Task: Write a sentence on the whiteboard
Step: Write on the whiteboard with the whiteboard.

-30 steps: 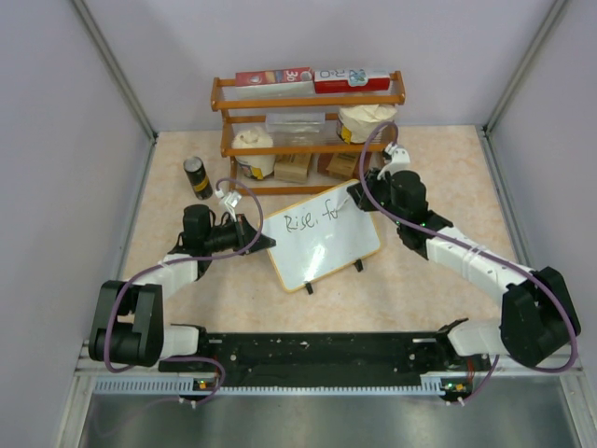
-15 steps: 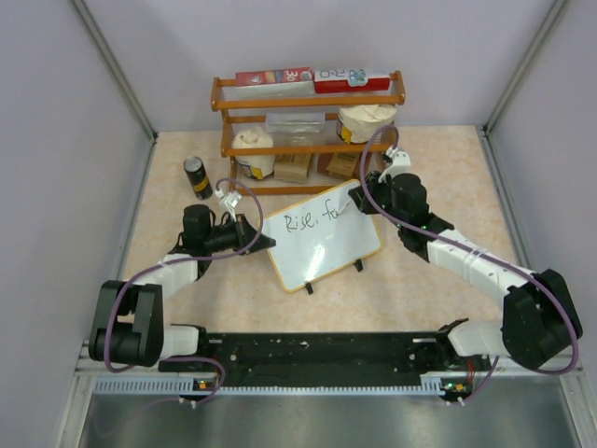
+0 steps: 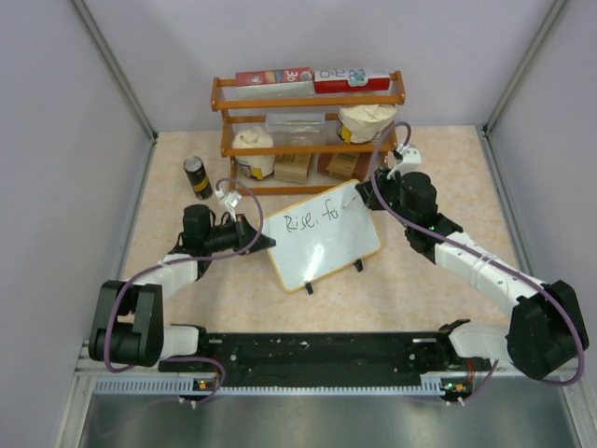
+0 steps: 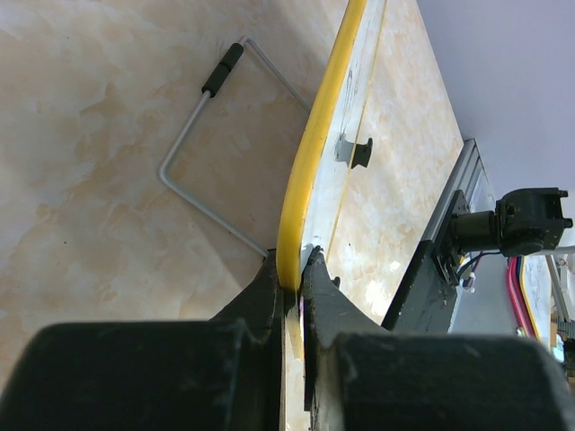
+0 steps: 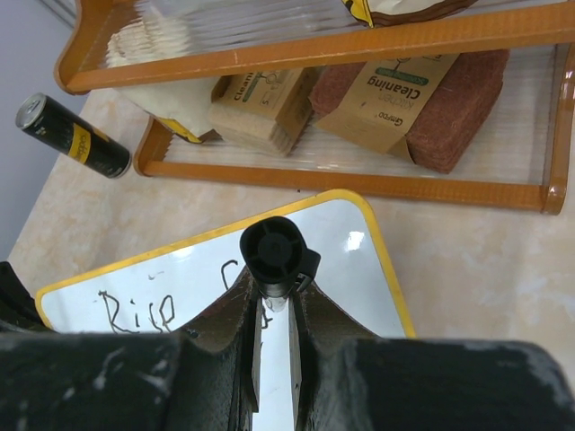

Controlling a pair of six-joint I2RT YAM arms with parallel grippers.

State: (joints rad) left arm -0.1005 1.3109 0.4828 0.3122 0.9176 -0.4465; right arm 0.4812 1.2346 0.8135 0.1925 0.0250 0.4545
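**writing in progress, first line part done**

the left hand is pressed together on the frame of the whiteboard, pinching the edge nearest that hand. the board stands tilted on its feet on the worktop. the right hand pinches a marker, butt end towards the wrist camera. it is held over the board's corner just ahead of the fingers. the tip is hidden under the hand, so contact with the surface cannot be confirmed.

of the sentence, "rise," reads clearly to the left of the right hand. the opening strokes of a second word sit at the marker. judgement: early stage. the second word is unfinished and the blank area below the line is unused.
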